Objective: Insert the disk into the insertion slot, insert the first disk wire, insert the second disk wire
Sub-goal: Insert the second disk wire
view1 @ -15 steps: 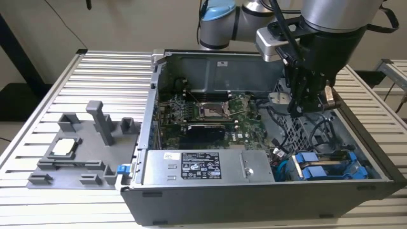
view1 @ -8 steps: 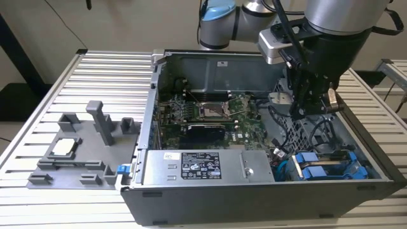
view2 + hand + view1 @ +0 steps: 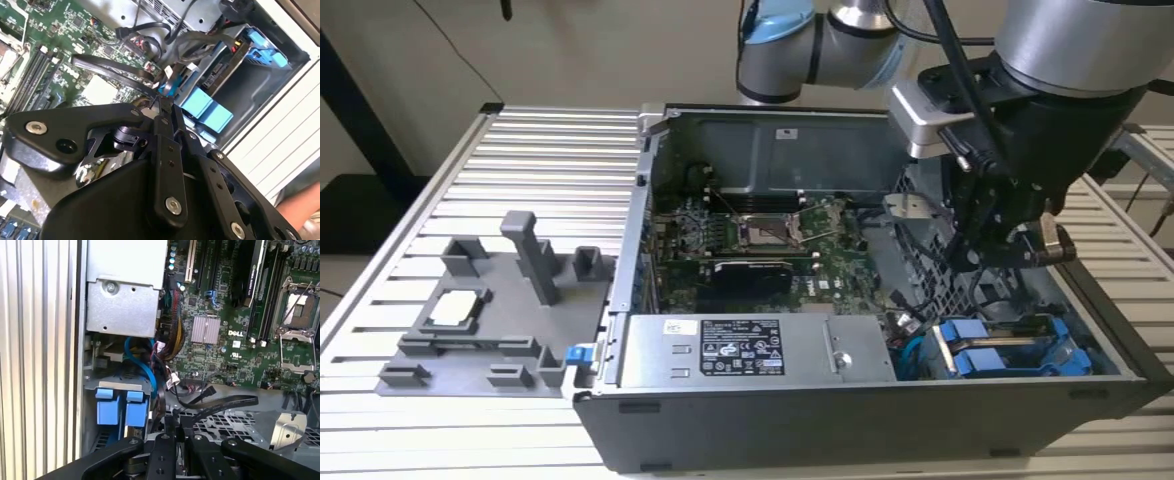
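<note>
The disk sits in the insertion slot (image 3: 1067, 345) at the case's front corner, on the exterior view's right. Its blue carrier tabs (image 3: 974, 352) (image 3: 207, 107) (image 3: 120, 410) face out, and one disk edge (image 3: 225, 70) shows between the rails. My gripper (image 3: 1003, 262) (image 3: 157, 102) (image 3: 178, 421) hangs inside the case just above and behind the slot. Its black fingers are closed together on the end of a flat black disk wire (image 3: 110, 65) (image 3: 225, 404), which arcs back over the motherboard. A blue wire (image 3: 145, 367) runs down beside the slot.
The grey power-supply box (image 3: 747, 350) lies next to the slot toward the exterior view's left. The motherboard (image 3: 761, 235) with an open processor socket fills the case floor, and a perforated cage (image 3: 235, 422) is under the gripper. A grey fixture (image 3: 480, 320) stands on the slatted table.
</note>
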Controlling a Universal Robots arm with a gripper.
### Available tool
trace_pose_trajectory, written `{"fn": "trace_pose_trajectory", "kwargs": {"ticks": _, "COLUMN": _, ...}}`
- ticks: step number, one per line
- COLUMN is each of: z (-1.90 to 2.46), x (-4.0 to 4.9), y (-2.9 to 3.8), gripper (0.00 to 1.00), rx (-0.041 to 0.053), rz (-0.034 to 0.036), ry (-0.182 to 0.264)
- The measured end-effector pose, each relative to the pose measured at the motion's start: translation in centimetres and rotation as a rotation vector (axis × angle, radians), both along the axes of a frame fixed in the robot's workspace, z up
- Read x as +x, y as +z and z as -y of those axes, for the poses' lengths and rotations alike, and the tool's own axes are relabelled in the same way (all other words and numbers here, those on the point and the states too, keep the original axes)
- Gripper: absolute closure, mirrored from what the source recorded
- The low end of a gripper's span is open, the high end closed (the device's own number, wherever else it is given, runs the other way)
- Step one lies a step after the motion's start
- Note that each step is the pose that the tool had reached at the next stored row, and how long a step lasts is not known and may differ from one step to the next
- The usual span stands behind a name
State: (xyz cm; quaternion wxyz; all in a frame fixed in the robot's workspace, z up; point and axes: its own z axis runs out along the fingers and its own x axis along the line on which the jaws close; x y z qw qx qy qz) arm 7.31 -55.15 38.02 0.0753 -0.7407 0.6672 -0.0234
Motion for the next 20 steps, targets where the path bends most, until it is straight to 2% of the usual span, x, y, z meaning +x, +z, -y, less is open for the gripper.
{"fn": "trace_pose_trajectory", "kwargs": {"ticks": 5, "z": 1.47, "x": 0.76, "y": -0.02, "gripper": 0.84, "rx": 0.0001, "rz": -0.0146, "ry": 0.000}}
{"fn": "trace_pose_trajectory", "kwargs": {"ticks": 9, "z": 2.29, "x": 1.58, "y": -0.04, "gripper": 0.84, "rx": 0.0002, "rz": -0.0312, "ry": 0.000}}
{"fn": "trace_pose_trajectory", "kwargs": {"ticks": 13, "z": 2.59, "x": 2.58, "y": -0.06, "gripper": 0.84, "rx": 0.0005, "rz": -0.0488, "ry": 0.000}}
{"fn": "trace_pose_trajectory", "kwargs": {"ticks": 15, "z": 2.64, "x": 3.21, "y": -0.07, "gripper": 0.84, "rx": 0.0009, "rz": -0.0554, "ry": 0.000}}
{"fn": "trace_pose_trajectory", "kwargs": {"ticks": 17, "z": 2.68, "x": 3.79, "y": -0.09, "gripper": 0.84, "rx": 0.0031, "rz": -0.0582, "ry": 0.000}}
{"fn": "trace_pose_trajectory", "kwargs": {"ticks": 20, "z": 2.71, "x": 4.32, "y": -0.18, "gripper": 0.84, "rx": 0.0095, "rz": -0.0588, "ry": 0.000}}
